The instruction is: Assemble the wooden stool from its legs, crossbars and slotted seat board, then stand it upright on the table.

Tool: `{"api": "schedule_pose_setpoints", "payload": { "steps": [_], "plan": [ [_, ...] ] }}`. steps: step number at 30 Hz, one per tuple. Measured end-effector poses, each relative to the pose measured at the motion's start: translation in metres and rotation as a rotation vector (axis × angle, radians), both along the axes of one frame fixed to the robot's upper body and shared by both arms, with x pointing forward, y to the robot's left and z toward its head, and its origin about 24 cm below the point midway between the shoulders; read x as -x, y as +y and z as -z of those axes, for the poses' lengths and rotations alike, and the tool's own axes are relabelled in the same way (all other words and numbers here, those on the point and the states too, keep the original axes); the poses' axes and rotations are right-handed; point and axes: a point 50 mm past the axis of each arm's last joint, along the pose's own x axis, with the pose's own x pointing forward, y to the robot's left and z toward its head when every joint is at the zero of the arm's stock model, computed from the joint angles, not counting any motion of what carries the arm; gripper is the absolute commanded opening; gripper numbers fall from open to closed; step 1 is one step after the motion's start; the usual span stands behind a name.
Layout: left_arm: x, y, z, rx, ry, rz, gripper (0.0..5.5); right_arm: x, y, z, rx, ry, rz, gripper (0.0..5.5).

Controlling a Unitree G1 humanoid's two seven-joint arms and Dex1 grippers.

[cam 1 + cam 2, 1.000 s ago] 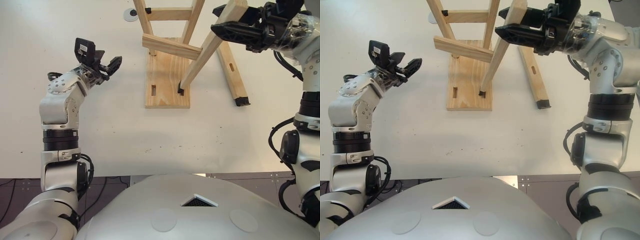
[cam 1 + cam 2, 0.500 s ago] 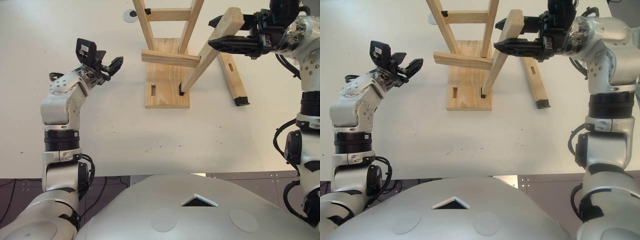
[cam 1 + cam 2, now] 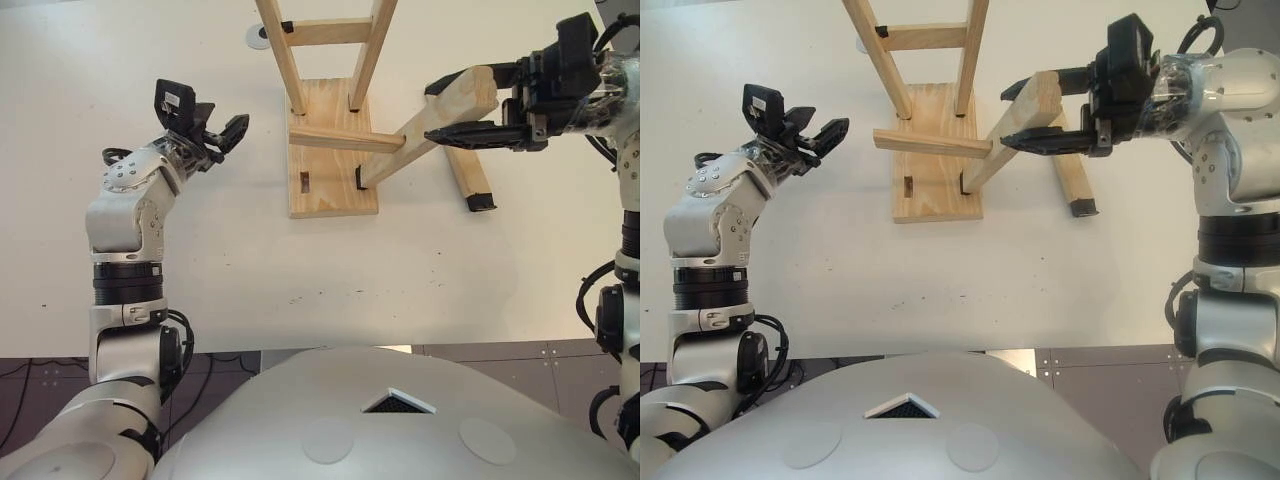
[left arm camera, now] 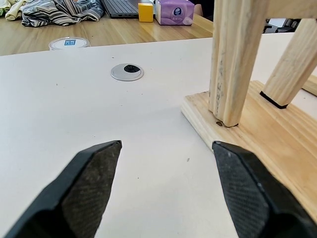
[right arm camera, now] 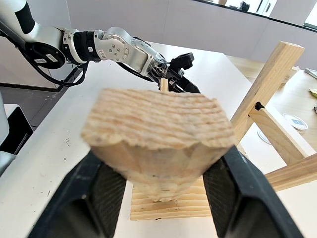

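Left eye view, stock of the desk [image 3: 300, 260]:

- Board [image 3: 335, 150]: flat on the desk, midway along its far edge, one short end toward the near edge. A slot [image 3: 303, 181] shows open by its near-left corner.
- Far legs, two: left one [image 3: 280, 55] and right one [image 3: 366, 55] stand on the far half of the board, joined higher up by a far crossbar [image 3: 335, 32]. The left wrist view shows the foot of one such leg [image 4: 233, 59] seated at the board's edge.
- Held leg [image 3: 425, 130]: tilted, black-capped foot at the board's near-right edge, top leaning out toward the right edge of the desk.
- Low crossbar [image 3: 345, 140]: fixed to the held leg partway up and running level over the board toward its left edge; that end is free.
- Loose leg [image 3: 470, 180]: flat on the desk just right of the board, black cap toward the near edge, partly covered by the held leg.
- Grommet [image 3: 258, 37]: set in the desk left of the board, close to the far edge.
- Right gripper [image 3: 432, 112]: clamped across the upper part of the held leg; the right wrist view has the leg's end grain [image 5: 158, 134] between both fingers [image 5: 104, 193].
- Left gripper [image 3: 222, 125]: fingers spread wide, holding nothing, above the desk left of the board and apart from it.
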Motion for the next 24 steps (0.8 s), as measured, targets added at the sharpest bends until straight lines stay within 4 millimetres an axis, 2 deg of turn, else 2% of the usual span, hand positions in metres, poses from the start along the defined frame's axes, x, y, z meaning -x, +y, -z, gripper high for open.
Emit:
{"api": "schedule_pose_setpoints", "payload": {
  "steps": [7,11,16,19,24],
  "plan": [
    [0.001,-0.006,0.002,0.015,-0.003,-0.015,3.35,-0.016,0.010,-0.014,0.028,0.109,0.019,2.04],
    [0.004,-0.020,0.011,0.049,0.013,-0.025,3.35,-0.032,0.012,-0.021,0.093,0.154,-0.001,2.04],
    [0.005,-0.022,0.013,0.063,0.008,-0.038,3.35,-0.028,0.006,-0.018,0.171,0.072,-0.064,2.04],
    [0.008,-0.023,0.018,0.074,0.023,-0.048,3.35,-0.023,0.011,-0.017,0.178,0.023,-0.108,2.04],
    [0.009,-0.023,0.019,0.077,0.025,-0.054,3.35,-0.020,0.015,-0.014,0.189,0.048,-0.100,2.04]
  ]
}}
